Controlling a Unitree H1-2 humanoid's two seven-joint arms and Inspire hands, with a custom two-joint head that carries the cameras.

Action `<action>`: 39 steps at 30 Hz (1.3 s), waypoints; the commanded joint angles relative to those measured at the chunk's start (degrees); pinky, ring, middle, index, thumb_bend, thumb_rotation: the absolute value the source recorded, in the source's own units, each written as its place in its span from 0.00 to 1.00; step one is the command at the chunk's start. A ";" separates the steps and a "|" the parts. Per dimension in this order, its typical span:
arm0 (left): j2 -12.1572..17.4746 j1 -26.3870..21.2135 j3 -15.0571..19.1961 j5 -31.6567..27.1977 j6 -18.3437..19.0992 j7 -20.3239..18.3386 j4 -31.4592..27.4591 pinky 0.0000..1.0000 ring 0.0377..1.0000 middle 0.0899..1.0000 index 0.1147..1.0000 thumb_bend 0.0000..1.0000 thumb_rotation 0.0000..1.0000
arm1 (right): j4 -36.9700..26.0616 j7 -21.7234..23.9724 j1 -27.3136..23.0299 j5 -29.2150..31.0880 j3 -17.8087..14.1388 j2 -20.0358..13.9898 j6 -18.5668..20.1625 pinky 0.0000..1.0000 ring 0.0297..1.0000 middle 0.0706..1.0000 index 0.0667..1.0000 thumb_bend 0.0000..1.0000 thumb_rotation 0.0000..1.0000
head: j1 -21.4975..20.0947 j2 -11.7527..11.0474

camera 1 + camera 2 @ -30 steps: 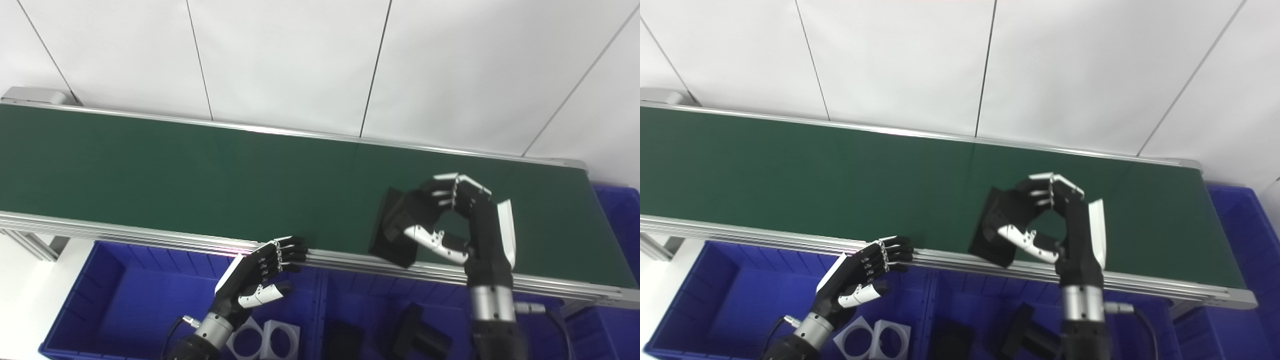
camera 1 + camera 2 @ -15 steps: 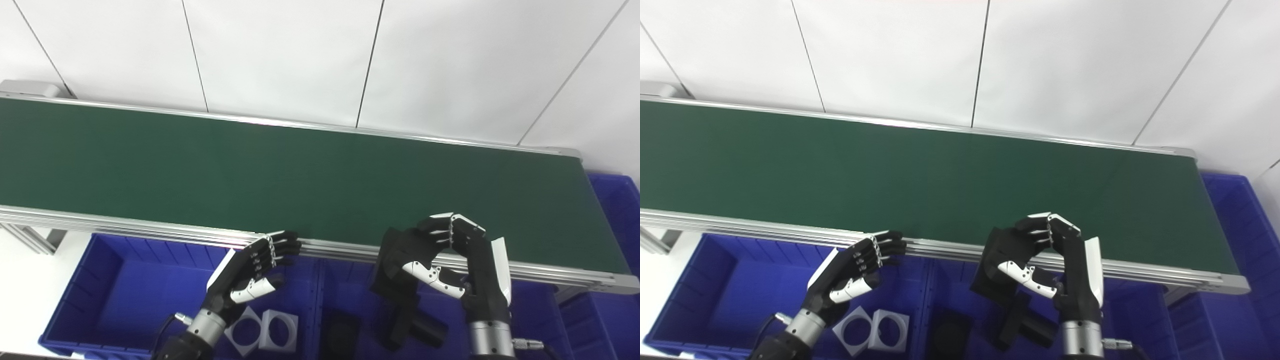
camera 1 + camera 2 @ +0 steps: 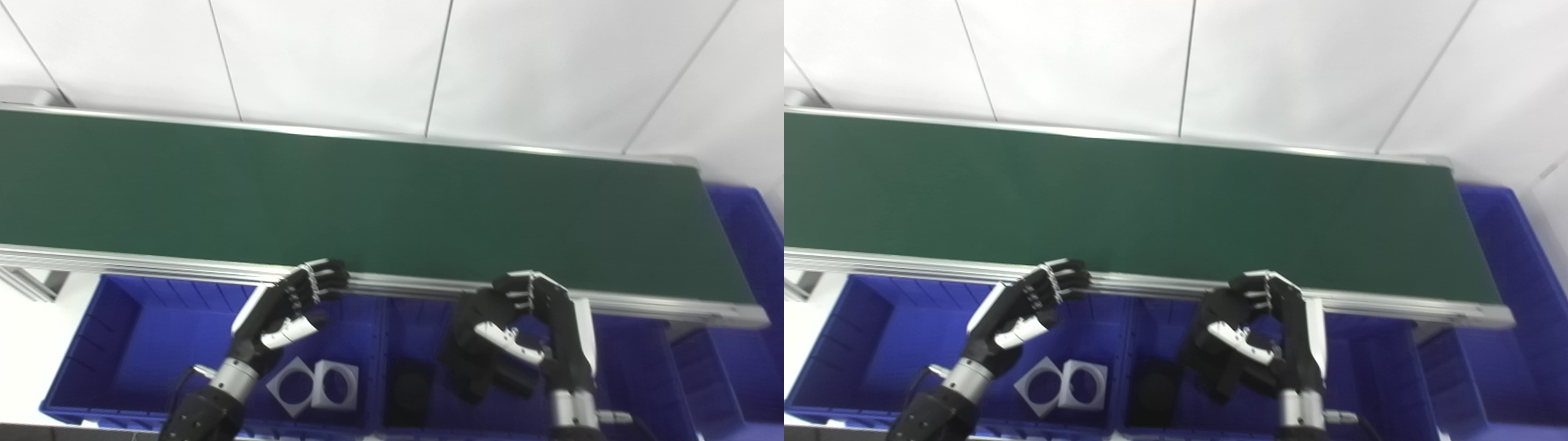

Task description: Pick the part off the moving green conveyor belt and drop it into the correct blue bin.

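Here we hold our right hand low in the frame, right of centre, over the middle blue bin, fingers and thumb wrapped around the black part. The part is off the green conveyor belt, just below its metal rail, above other black pieces lying in that bin. Our left hand sits lower left of centre over the left blue bin, fingers curled loosely and holding nothing, their tips by the rail. Two white square pieces lie in the left bin.
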 commanded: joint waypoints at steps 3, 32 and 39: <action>0.54 -0.95 0.31 -0.97 -0.33 -0.61 -1.93 0.69 0.74 0.71 0.73 1.00 0.53 | -0.01 -0.97 -0.09 -1.09 0.89 -0.08 -2.73 0.35 0.44 0.49 0.47 0.50 0.00 | -0.27 0.33; 2.11 -1.03 1.79 -1.73 2.49 -1.42 -4.54 0.69 0.73 0.72 0.73 1.00 0.55 | 3.95 -0.19 -0.65 -7.15 7.10 -2.19 -1.12 0.33 0.42 0.49 0.49 0.50 0.00 | -1.50 3.00; 2.10 -1.05 2.19 -2.00 2.67 -1.42 -4.42 0.68 0.72 0.71 0.72 1.00 0.55 | 4.52 -0.55 -0.80 -8.22 7.66 -2.39 -1.06 0.33 0.41 0.48 0.50 0.49 0.00 | -1.36 2.96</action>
